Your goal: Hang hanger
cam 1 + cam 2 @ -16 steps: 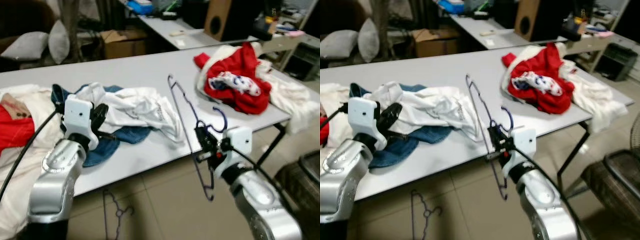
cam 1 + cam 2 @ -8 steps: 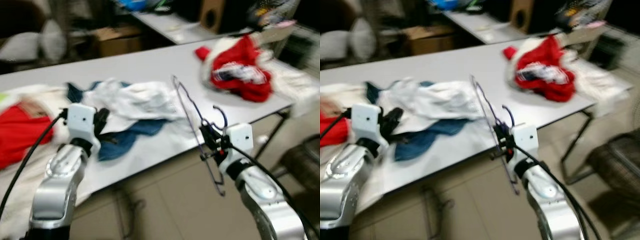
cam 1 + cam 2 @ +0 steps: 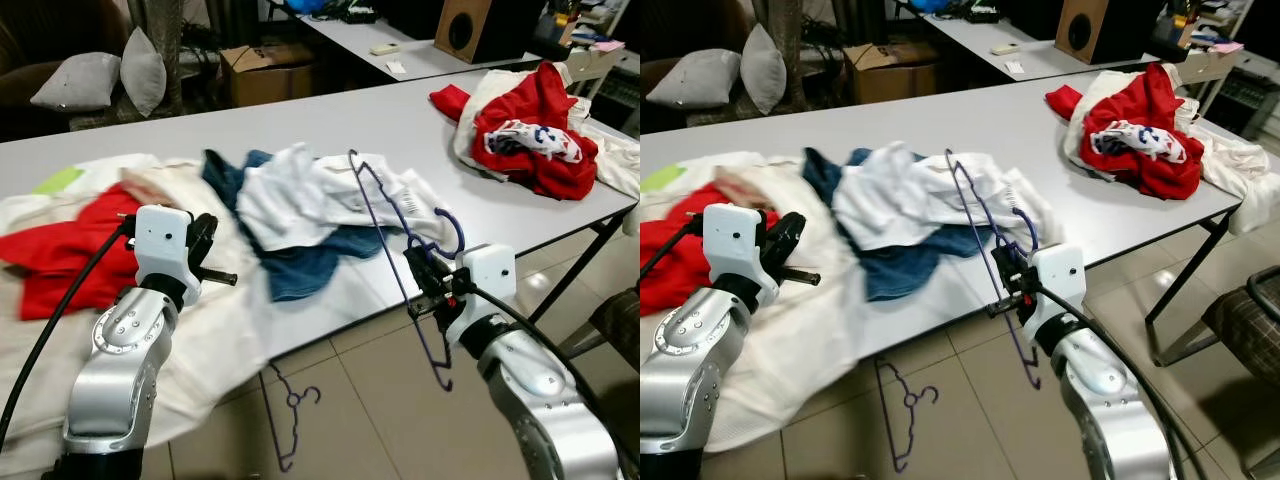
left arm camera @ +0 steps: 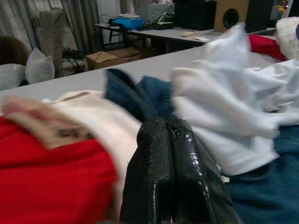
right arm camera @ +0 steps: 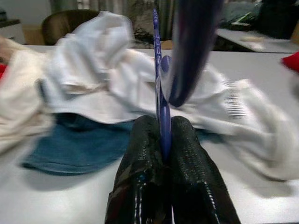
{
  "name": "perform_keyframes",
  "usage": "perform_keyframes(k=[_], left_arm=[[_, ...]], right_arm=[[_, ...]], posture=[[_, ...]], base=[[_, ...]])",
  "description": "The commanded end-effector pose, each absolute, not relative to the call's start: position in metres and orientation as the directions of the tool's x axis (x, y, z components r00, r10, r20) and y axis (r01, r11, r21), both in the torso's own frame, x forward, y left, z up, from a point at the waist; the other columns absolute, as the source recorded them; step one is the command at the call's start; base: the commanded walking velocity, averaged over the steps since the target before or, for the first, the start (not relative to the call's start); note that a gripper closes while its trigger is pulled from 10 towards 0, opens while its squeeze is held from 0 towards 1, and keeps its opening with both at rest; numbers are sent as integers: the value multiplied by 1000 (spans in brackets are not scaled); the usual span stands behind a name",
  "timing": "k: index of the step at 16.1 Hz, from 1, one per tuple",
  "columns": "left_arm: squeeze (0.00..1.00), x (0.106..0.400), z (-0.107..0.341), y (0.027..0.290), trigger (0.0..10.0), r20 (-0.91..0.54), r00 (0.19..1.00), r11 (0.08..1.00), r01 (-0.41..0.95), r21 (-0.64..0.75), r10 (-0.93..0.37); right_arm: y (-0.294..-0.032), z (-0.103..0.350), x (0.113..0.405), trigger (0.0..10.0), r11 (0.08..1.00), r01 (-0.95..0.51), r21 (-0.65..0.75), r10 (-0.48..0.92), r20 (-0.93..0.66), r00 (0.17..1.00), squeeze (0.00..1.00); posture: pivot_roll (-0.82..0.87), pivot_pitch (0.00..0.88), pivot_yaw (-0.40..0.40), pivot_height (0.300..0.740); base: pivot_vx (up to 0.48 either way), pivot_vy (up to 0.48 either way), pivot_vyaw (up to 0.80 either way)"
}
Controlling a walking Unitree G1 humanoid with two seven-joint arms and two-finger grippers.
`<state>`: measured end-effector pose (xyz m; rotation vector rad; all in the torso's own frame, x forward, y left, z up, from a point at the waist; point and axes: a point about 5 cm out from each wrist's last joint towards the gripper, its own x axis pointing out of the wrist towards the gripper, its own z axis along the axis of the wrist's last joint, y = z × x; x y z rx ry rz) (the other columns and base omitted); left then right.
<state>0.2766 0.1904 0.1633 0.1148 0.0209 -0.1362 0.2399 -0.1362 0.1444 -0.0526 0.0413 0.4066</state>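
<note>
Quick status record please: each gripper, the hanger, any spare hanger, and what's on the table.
right gripper: shut on the purple hanger, held in front of the table edge
left gripper: shut, empty, over the clothes at the table's left
second hanger: lying on the floor tiles under the table edge
table: white and blue clothes mid-table, red and white pile at far right, red garment at left
hanging rail: none visible

The hanger point(image 3: 395, 260) is a thin purple wire frame with a curved hook at one end. It is tilted steeply, one corner raised above the worktop point(image 3: 300, 130) and the other hanging below its front edge. The right gripper point(image 3: 422, 285) clamps its wire near the hook.
</note>
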Motion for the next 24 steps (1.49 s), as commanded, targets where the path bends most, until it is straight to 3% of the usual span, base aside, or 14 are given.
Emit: perform_keyframes(k=[1,6,9,13,14,15,18,20,21,22,24], left_arm=[[0,277,169,187,10000,-12,990,983,141,117,-140],[0,277,168,191,10000,-22,990,982,139,129,-137],[0,280,169,186,10000,-17,990,957,137,255,-137],[0,288,167,195,10000,-22,997,978,71,196,-68],[835,290,169,207,10000,-22,1000,970,10,244,-5],[1000,291,172,217,10000,-32,999,960,-24,277,34],[1000,296,180,241,10000,-43,995,928,-72,364,94],[1000,295,174,253,10000,-158,984,896,-4,443,83],[769,294,170,260,10000,-242,967,877,45,479,83],[0,295,169,261,10000,-257,963,891,42,451,85],[0,298,163,260,10000,-299,952,903,76,423,60]], right_arm=[[-139,149,240,10000,919,-392,-45,390,-43,920,0],[-136,149,236,10000,916,-400,-32,399,-43,916,0],[-136,149,237,10000,914,-405,-38,403,-45,914,0],[-143,152,236,10000,916,-399,-51,397,-44,917,0],[-147,151,236,10000,912,-408,-49,405,-54,913,0],[-148,151,236,10000,892,-450,-44,447,-68,892,0],[-150,151,235,10000,825,-562,-58,554,-114,825,0],[-151,149,230,10000,786,-616,-62,602,-154,784,0],[-153,147,229,10000,764,-645,-20,632,-182,753,0],[-154,146,229,10000,758,-652,6,641,-186,744,0],[-153,146,229,10000,747,-664,15,654,-191,732,0]], posture=[[-66,0,-29,740],[-70,0,-22,740],[-78,0,-18,740],[-88,0,-10,740],[-77,0,-16,740],[-70,0,-22,740],[-64,0,-31,740],[-62,0,-39,740],[-51,0,-47,740],[-48,0,-49,740],[-53,0,-48,740]], base=[[0,322,0],[0,322,0],[0,-480,0],[0,-120,0],[0,0,0],[0,0,0],[0,0,0],[0,0,0],[0,0,0],[0,0,0],[0,0,0]])
